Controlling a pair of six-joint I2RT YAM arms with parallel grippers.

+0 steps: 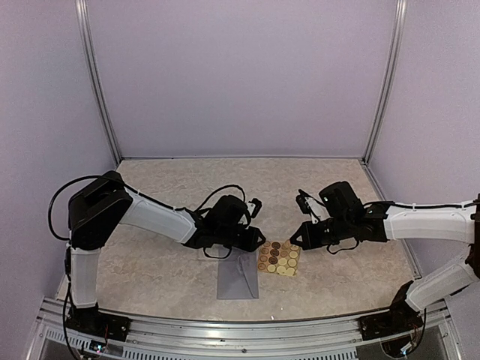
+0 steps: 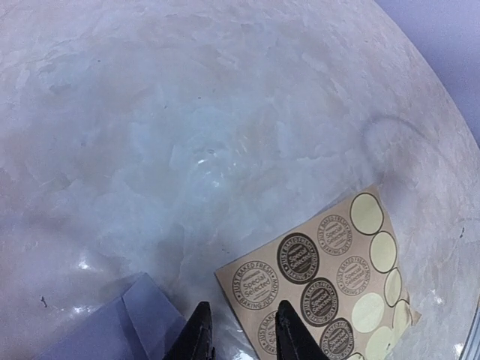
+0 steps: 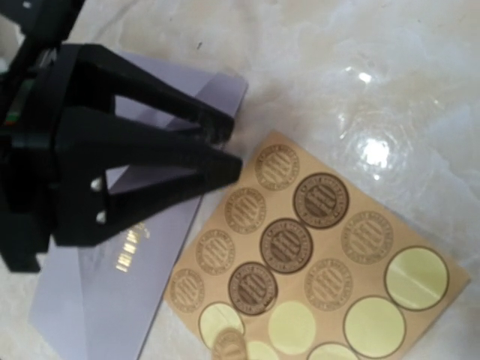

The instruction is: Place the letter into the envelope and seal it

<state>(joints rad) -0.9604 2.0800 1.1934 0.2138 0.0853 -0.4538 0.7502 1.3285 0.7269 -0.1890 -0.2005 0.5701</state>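
One envelope [image 1: 238, 283], long axis near-far; L gripper [image 2: 241, 326] narrow gap, R gripper [image 1: 295, 241] closed.

Marbled beige tabletop [image 1: 165, 180], glossy, with glare spots in the wrist views. Two items lie flat on it at lower centre of the top view: the grey-lavender envelope [image 1: 238, 279] and, just to its right, a tan sticker sheet [image 1: 279, 259]. Some stickers are brown-printed, and several circles are blank yellow. Edge overlap cannot be determined.
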